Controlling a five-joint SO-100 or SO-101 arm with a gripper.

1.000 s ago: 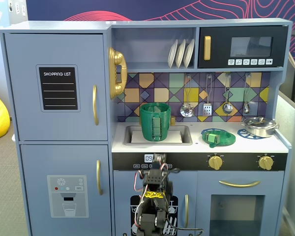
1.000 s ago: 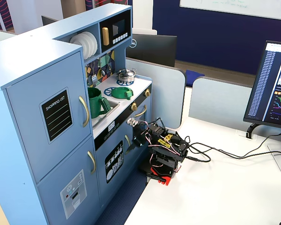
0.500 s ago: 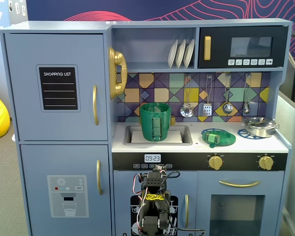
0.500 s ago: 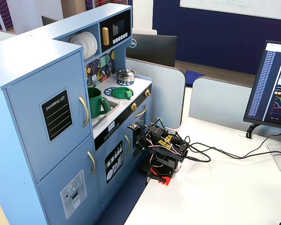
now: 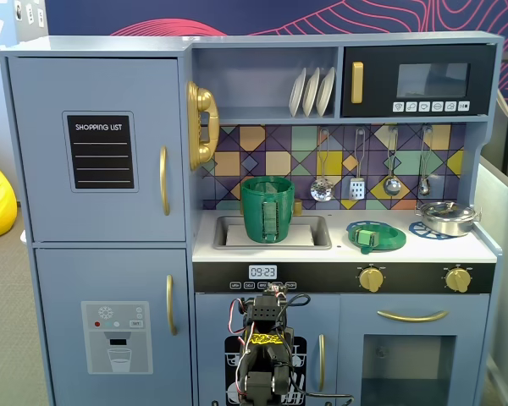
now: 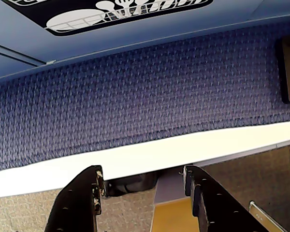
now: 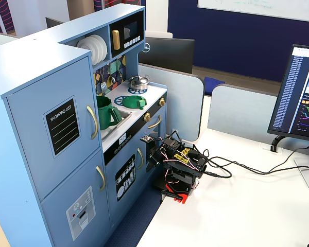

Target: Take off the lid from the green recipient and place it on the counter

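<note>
The green recipient (image 5: pixel 268 209) stands open-topped in the recessed sink; it also shows in the other fixed view (image 7: pixel 107 113). The lid (image 5: pixel 377 236) lies flat on the counter (image 5: pixel 432 247) over a blue burner ring, right of the sink, with its knob showing; it shows in the other fixed view too (image 7: pixel 135 101). My arm (image 7: pixel 177 164) is folded low on the white table in front of the toy kitchen, far from both. In the wrist view my gripper (image 6: pixel 143 175) is open and empty, facing blue carpet and the table's white edge.
A silver metal pot (image 5: pixel 447 217) sits on the right burner. Utensils hang on the back wall above the counter. Gold knobs (image 5: pixel 372 277) line the front panel. A monitor (image 7: pixel 304 92) and cables lie on the table to the right of the arm.
</note>
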